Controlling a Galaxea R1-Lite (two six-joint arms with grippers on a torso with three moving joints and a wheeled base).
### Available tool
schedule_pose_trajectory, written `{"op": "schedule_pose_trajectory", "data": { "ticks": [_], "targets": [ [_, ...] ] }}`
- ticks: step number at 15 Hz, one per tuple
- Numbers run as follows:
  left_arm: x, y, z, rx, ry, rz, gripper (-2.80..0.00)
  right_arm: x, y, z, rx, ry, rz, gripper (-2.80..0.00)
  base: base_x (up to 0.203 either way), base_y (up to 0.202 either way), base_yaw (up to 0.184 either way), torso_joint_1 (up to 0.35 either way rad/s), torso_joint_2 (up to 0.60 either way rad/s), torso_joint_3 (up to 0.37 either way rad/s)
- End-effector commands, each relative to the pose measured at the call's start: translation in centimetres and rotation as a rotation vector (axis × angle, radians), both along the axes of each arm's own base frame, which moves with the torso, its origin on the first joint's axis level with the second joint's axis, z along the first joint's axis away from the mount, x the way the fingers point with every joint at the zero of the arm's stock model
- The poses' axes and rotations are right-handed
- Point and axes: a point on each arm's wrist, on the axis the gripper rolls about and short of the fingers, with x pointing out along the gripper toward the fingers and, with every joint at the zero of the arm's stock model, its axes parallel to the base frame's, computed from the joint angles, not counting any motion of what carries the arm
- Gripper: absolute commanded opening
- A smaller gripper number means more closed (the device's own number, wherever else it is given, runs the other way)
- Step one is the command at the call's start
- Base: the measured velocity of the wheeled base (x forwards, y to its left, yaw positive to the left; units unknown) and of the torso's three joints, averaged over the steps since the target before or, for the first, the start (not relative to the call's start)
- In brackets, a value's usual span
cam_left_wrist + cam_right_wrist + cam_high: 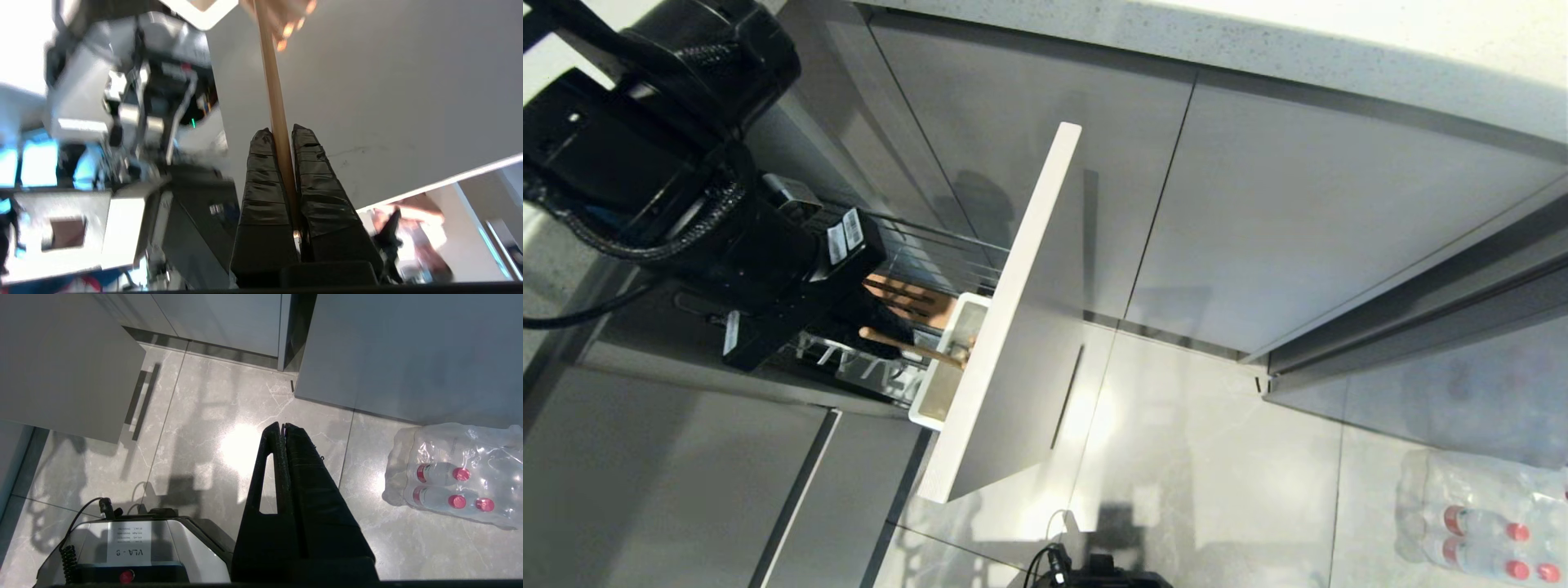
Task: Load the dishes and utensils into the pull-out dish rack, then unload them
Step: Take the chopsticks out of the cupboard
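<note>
We are observing the left gripper (280,136) reaching down over the pull-out dish rack (931,253), fingers clamping a chopstick (274,90) angled into the white utensil cup (947,363). The right gripper (283,428) is hanging closed and empty above the floor (204,416); we are reading "VLA - 8" on the base label (129,542).

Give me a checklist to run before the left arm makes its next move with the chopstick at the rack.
1. Grip: left pincer is shut on the chopstick, which runs straight between its fingers. Ok.
2. Count: one stick shows in the grip; whether the second is there, cannot tell.
3. Position: the stick's far end sits at the white utensil cup behind the front panel. Ok.
4. Tip inside or clear of the cup: cannot tell.
5. Rack access: the pull-out dish rack is pulled out. Ok.
6. Right pincer is shut, empty, parked over the floor, away from the rack. Ok.
</note>
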Motion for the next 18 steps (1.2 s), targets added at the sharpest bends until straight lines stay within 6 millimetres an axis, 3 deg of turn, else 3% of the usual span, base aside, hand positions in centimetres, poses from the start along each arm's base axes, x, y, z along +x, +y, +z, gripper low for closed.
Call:
{"op": "schedule_pose_trajectory", "data": {
  "ticks": [1, 12, 18],
  "targets": [
    [-1.3, 0.4, 0.9, 0.004, -0.042, 0.011, -2.8, 0.0, 0.0, 0.0, 0.0, 0.0, 0.0, -2.8, 0.0, 0.0, 0.0, 0.0, 0.0, 0.0],
    [-6.4, 2.9, 4.9, -0.081, -0.293, 0.035, -2.8, 0.0, 0.0, 0.0, 0.0, -0.001, 0.001, -2.8, 0.0, 0.0, 0.0, 0.0, 0.0, 0.0],
    [-5.3, 2.2, 3.9, -0.032, -0.228, 0.037, -2.8, 0.0, 0.0, 0.0, 0.0, -0.001, 0.001, -2.8, 0.0, 0.0, 0.0, 0.0, 0.0, 0.0]
  ]
}}
